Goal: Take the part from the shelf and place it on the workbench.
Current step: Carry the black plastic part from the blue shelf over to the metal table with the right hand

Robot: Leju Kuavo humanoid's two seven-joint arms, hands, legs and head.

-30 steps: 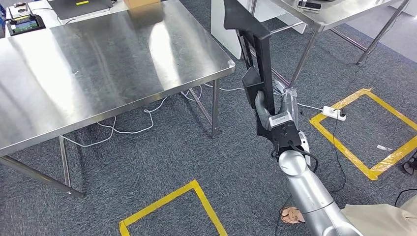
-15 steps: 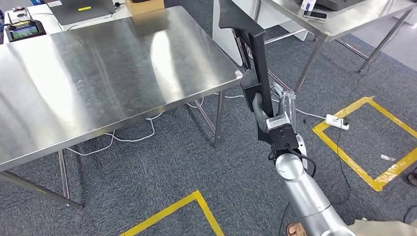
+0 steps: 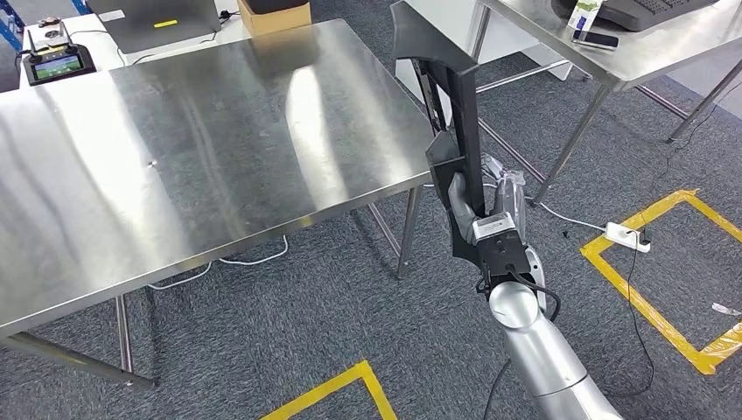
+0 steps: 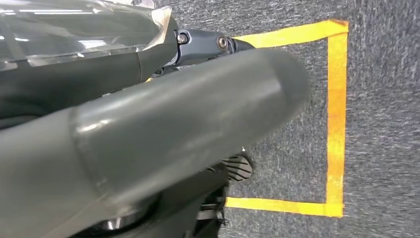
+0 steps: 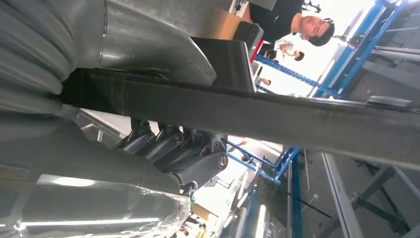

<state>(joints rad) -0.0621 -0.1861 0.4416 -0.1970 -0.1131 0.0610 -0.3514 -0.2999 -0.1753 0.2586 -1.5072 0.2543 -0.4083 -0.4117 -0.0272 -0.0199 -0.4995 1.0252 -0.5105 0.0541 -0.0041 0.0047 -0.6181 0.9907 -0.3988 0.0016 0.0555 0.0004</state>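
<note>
Right hand [image 3: 468, 197] is clamped on the black part [image 3: 455, 105], gripping it near its lower end. The part stands close to upright, long axis running up and away from the hand, with the wider flared end on top. The right wrist view confirms it: the black bar [image 5: 277, 116] crosses the frame with the grey thumb wrapped over it and the darker fingers [image 5: 183, 148] curled under.

Key relation: the steel worktop [image 3: 175, 157] lies to the robot's left of the held part. The part sits just off the worktop's right-hand corner, beyond the edge and over the carpet, not above the surface yet. The upper end is to the right of the worktop's right edge, clear of the steel.

Left hand [image 4: 148, 139] hangs low over the carpet and a yellow tape square [image 4: 337, 114]. Thumb seen up close, nothing visibly held, but I cannot tell if the fingers are apart or together.

Judgement: carry phase, placing not yet done. Right arm is the only one positioned to act. The next move probably needs the part swung left over the worktop and tipped from upright to flat before release; the tall top end could clip the edge.
</note>
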